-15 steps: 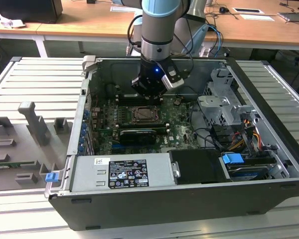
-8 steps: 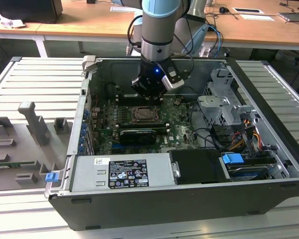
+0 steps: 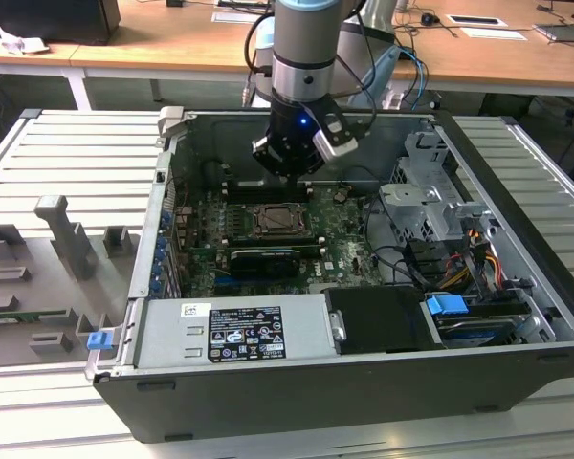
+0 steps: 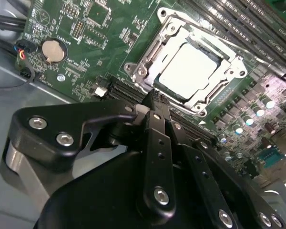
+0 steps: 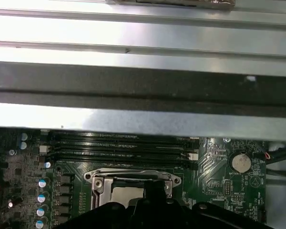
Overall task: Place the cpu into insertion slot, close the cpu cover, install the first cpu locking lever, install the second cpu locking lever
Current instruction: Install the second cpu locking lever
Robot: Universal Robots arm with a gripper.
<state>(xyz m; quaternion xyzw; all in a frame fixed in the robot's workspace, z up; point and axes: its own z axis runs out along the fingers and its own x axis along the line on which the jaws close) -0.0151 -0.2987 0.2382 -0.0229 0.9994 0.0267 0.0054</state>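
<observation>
The cpu [image 4: 188,67] lies flat in the insertion slot [image 4: 144,63], its pale metal face showing through the cut-out of the cpu cover [image 4: 227,61], which lies down over it. In the exterior view my gripper [image 3: 288,172] hangs just above and behind the insertion slot [image 3: 282,222] inside the open computer case. In the second wrist view my gripper [image 4: 153,98] is shut with nothing between its black fingers, its tip close to the socket's rim. The first wrist view shows the gripper [image 5: 155,186] in front of the cpu [image 5: 125,193].
Long black memory slots [image 5: 119,145] run beside the socket. A coin battery [image 4: 51,50] sits on the green board. The grey power supply [image 3: 234,330] and drive cage [image 3: 426,206] flank the board. Grey fixtures [image 3: 67,234] stand at the exterior view's left.
</observation>
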